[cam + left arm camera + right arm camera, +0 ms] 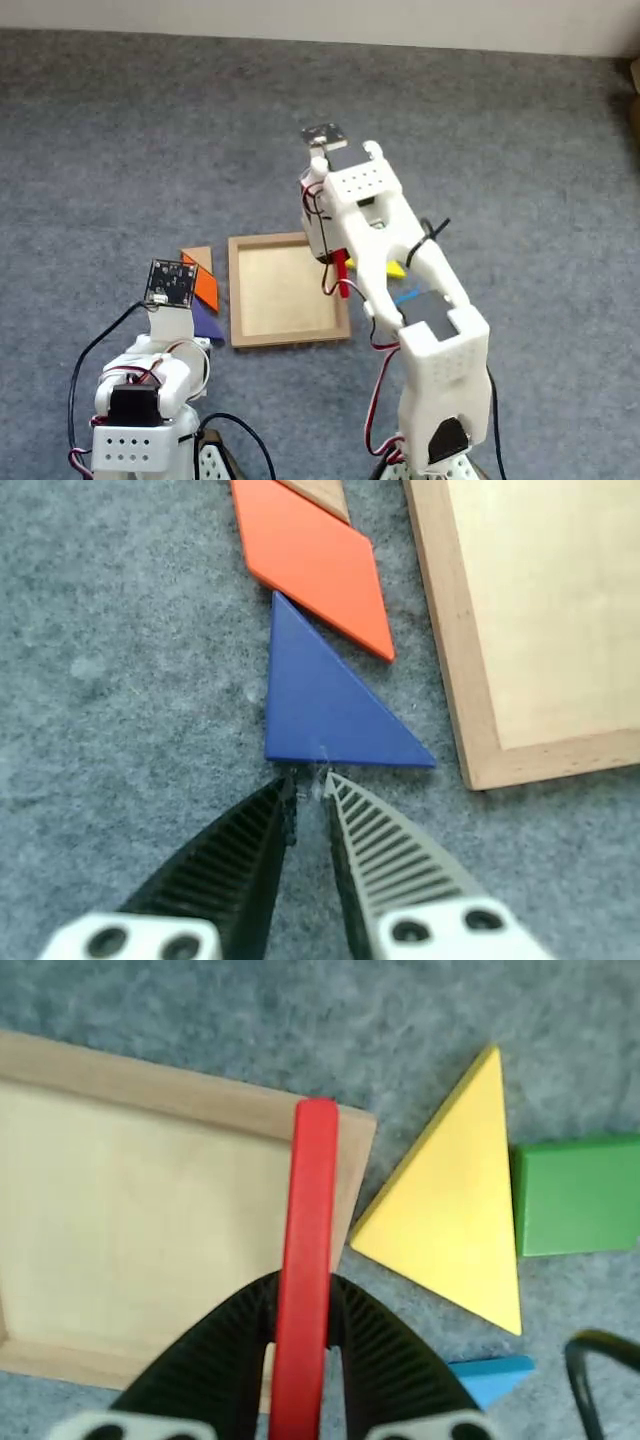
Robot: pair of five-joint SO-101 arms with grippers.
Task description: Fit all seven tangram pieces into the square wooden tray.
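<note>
The right hand is clamped on a red piece, held edge-on over the tray rim, so its shape is hard to tell. The left hand is nearly closed, with its tips at the blue triangle. A light blue piece is half hidden.

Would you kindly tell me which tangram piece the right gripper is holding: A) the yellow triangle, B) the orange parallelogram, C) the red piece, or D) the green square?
C: in the right wrist view the right gripper is closed on the red piece, which crosses the wooden tray at its rim.
</note>
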